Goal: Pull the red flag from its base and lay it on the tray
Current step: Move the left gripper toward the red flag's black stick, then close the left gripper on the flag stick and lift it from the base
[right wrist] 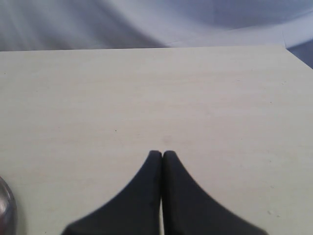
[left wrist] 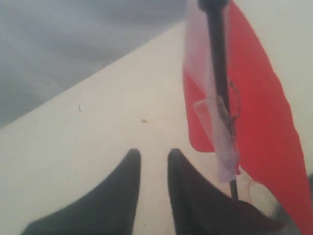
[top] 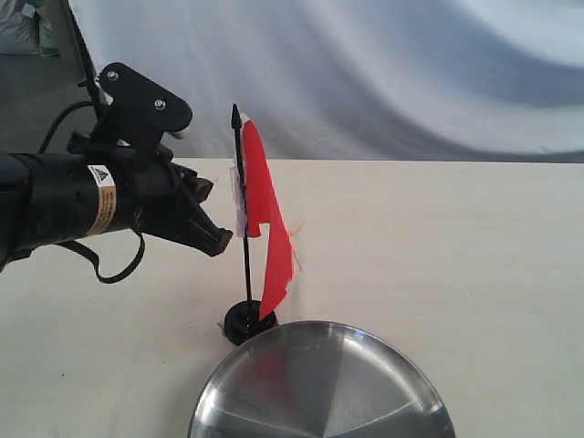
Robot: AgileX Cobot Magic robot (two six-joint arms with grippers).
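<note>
Exterior view first: my left end effector [top: 217,239] hovers just beside the stick of the red flag [top: 265,205], coming at it from about 9 o'clock, close but not on it as far as I can tell. The flag stands upright, planted in the base [top: 245,321] on the tabletop [top: 438,255], cloth hanging down toward 5 o'clock. The tray [top: 365,392] sits right by the base at roughly 5 o'clock, shiny and with nothing in it. My right arm doesn't show here. Over to the left wrist view: my two fingers [left wrist: 128,166] are a narrow slit apart with nothing between them, and the black stick and red cloth rise just off to one side, outside the gap. Right wrist view now: my right end effector [right wrist: 162,154] is pressed together, empty, over bare tabletop, with only a sliver of the tray's rim at the edge. So the score, as I read it: nothing done yet. The grasp on the stick, the pull out of the base and the laying down on the tray are all ahead.
</note>
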